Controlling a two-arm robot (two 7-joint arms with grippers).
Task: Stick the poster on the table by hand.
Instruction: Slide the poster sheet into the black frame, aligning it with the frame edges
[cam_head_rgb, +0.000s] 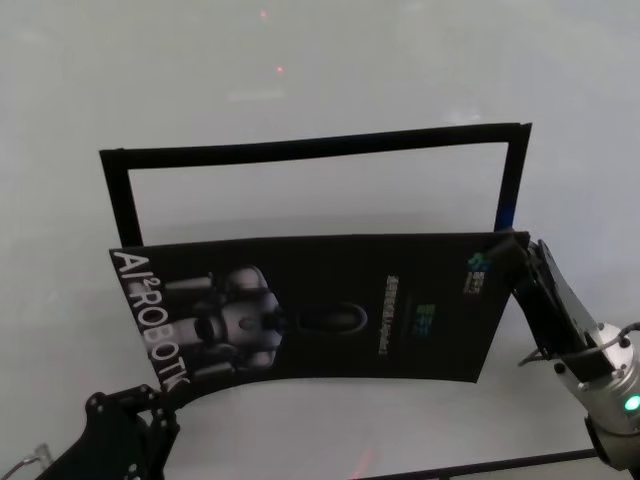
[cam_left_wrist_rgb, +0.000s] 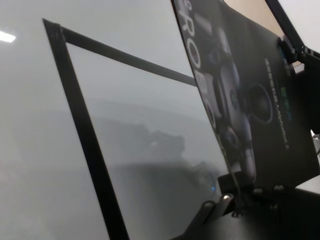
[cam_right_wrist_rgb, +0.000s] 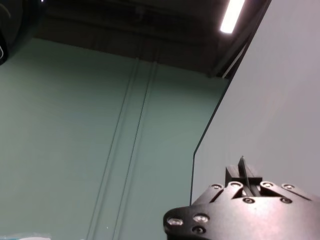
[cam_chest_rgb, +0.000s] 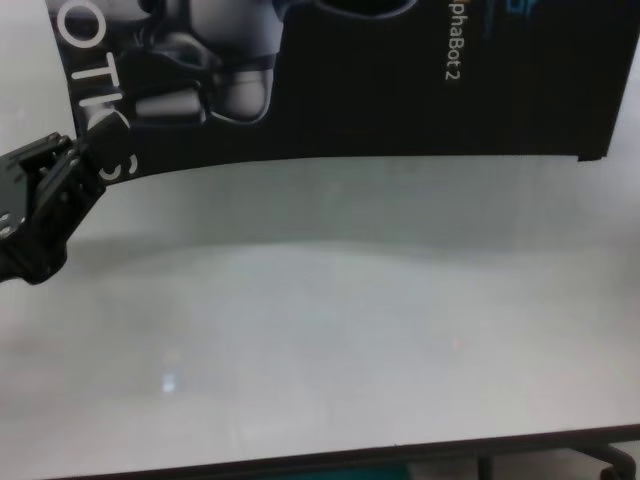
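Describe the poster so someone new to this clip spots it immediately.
On the white table, a frame of narrow black strips marks out a rectangle. Just nearer the robot, held between the left gripper and right gripper, is the poster: the only printed sheet, black with a grey robot and white lettering.

Head view: high, angled down onto the poster. Chest view: lower, nearer, sharing its near edge. Wrist views: close beside it.

We see a frame of narrow black strips lying flat, open on its near side, with a short blue mark on its right strip. In the right wrist view a ceiling light glows above a green wall.
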